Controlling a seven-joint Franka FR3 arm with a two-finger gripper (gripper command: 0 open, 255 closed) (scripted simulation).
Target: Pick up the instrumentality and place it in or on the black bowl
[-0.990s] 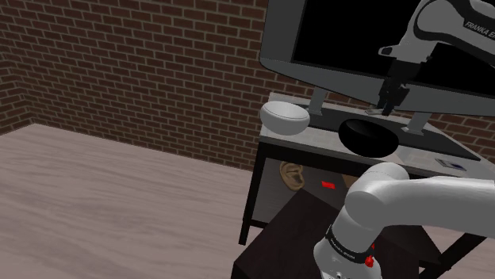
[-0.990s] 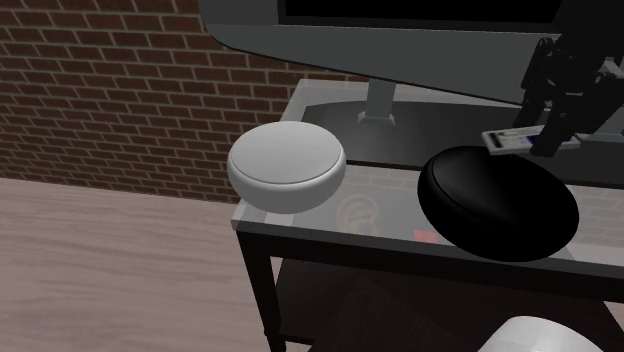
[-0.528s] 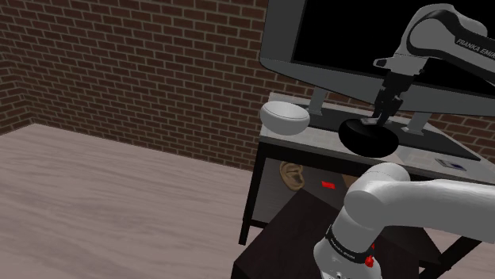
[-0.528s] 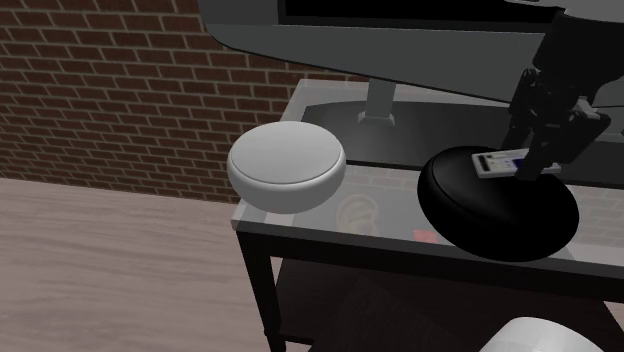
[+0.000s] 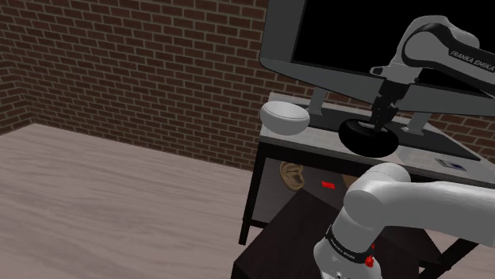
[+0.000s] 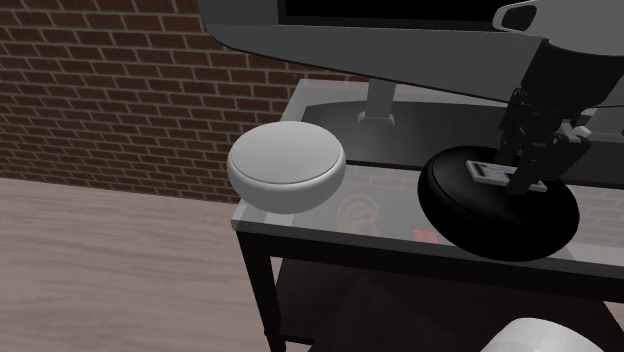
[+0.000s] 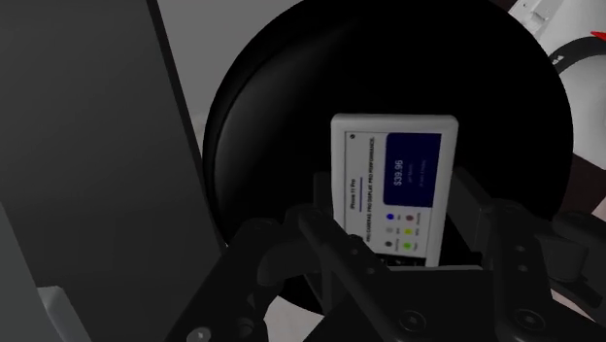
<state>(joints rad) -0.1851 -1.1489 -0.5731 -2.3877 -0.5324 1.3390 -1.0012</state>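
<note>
One white packaged device sits clenched in my end effector, black bowl directly beneath it (held low, I judge, so release drops it inside, no bounce).

Dim, flat light throughout, with soft, faint shadows.

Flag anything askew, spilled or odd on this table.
Nothing stands out. The white bowl and black bowl sit upright on the table, with nothing spilled. The gripper holds the white packaged device low over the black bowl, which fits the task.
</note>
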